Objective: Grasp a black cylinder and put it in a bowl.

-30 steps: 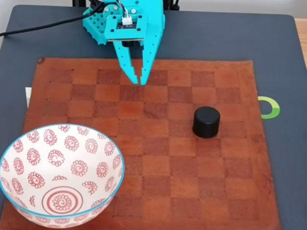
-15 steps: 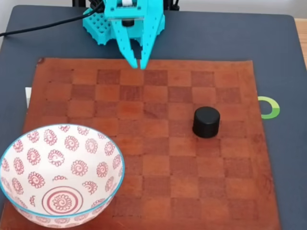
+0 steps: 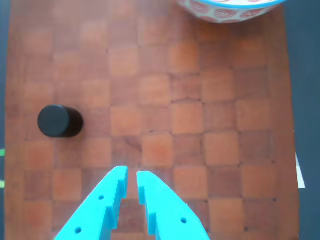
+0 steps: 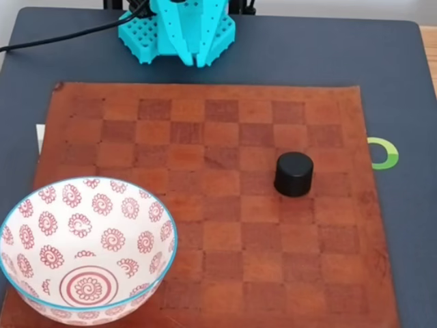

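A: Where is the black cylinder (image 4: 294, 173) in the fixed view?

B: It stands upright on the brown checkered mat (image 4: 205, 287), toward 3 o'clock from the mat's middle. Nothing touches it. In the wrist view the black cylinder (image 3: 59, 121) is at about 9 o'clock, well apart from the turquoise tips.

A: And the bowl (image 4: 41, 273)?

B: The bowl sits at 7 o'clock in the fixed view, on the near left corner of the mat, and I see nothing inside it except the red rings. It is well apart from the cylinder. In the wrist view a part of the bowl (image 3: 220, 12) shows at about 1 o'clock, cut by the top edge.

A: What is the state of the claw (image 3: 132, 174)?

B: In the wrist view it comes in from 6 o'clock. The two turquoise fingers are nearly pressed together, with a thin gap between the tips, and they hold nothing. Under them I see the mat squares.

A: Where is the claw (image 4: 194, 63) in the fixed view?

B: At 12 o'clock, over the dark surface (image 4: 321, 55) just beyond the far edge of the mat, with the tips pointing toward the mat. A black cable (image 4: 61, 37) runs from the arm toward 10 o'clock
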{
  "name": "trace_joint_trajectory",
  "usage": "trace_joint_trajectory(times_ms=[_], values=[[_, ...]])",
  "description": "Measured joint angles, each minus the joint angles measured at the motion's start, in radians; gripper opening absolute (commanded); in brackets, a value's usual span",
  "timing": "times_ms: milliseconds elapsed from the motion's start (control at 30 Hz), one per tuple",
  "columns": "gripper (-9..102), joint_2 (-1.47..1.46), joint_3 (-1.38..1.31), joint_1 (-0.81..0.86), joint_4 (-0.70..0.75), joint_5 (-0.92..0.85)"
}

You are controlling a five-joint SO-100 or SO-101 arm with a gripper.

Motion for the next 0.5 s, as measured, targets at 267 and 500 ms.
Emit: trace_joint_trajectory(times_ms=[267,500], values=[[0,-0.348,-0.207,-0.048,0.011,0.000],[1,-0.624,-0.394,-0.127,0.014,0.000]])
